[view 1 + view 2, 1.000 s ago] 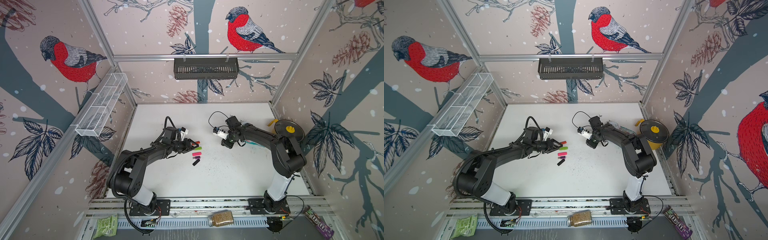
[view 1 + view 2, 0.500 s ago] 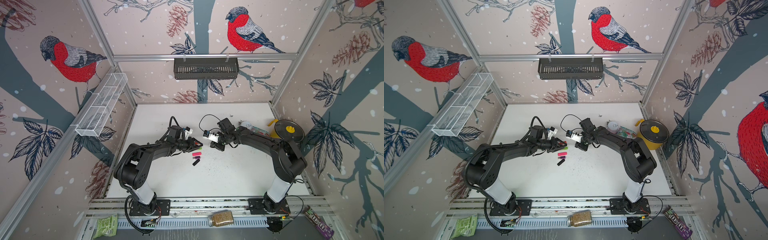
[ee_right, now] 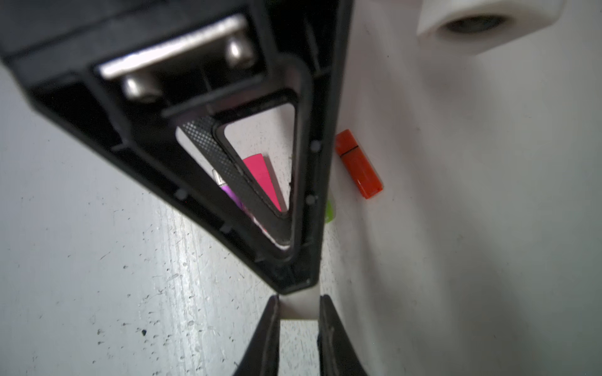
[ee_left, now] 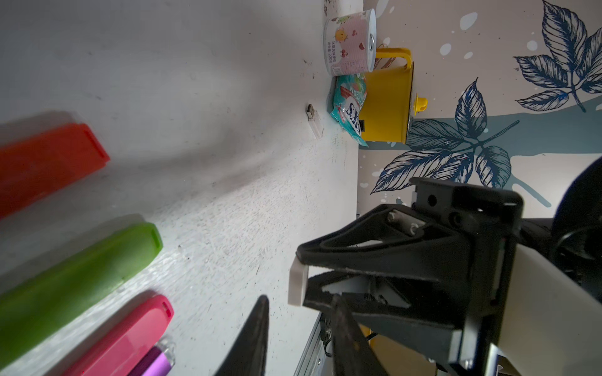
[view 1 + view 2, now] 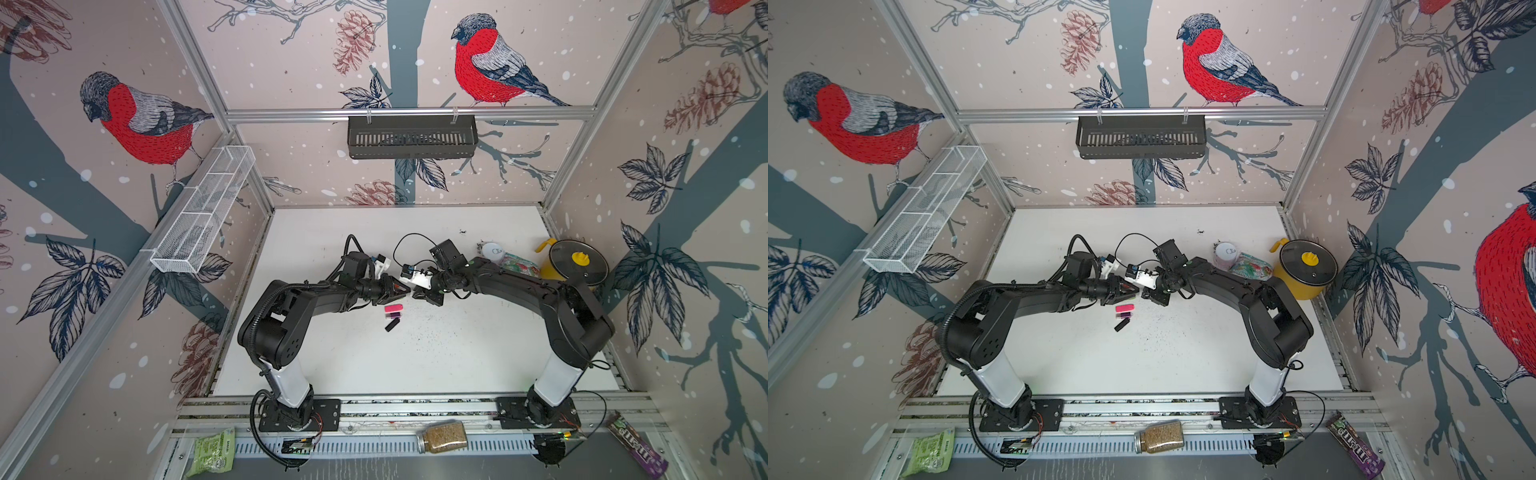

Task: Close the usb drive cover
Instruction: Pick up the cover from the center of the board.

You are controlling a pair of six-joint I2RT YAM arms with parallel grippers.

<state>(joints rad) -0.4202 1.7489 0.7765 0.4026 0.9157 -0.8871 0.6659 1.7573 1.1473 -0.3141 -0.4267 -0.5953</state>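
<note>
My right gripper is shut on a small white cover, which sticks out past its fingertips. In the left wrist view the same white cover shows in the right gripper. My left gripper faces it tip to tip, jaws apart and nothing between them. In both top views the left gripper and right gripper meet at mid-table. A white usb drive with a bare metal plug lies far off by the snack bag. Red, green, pink and purple drives lie below the left gripper.
A black drive lies nearest the front, below the pink drive. A can, a snack bag and a yellow pot stand at the back right. A black basket hangs on the back wall.
The right arm has swung left to mid-table with the white cover in its fingers. The left gripper has shifted right toward it and its jaws have narrowed.
</note>
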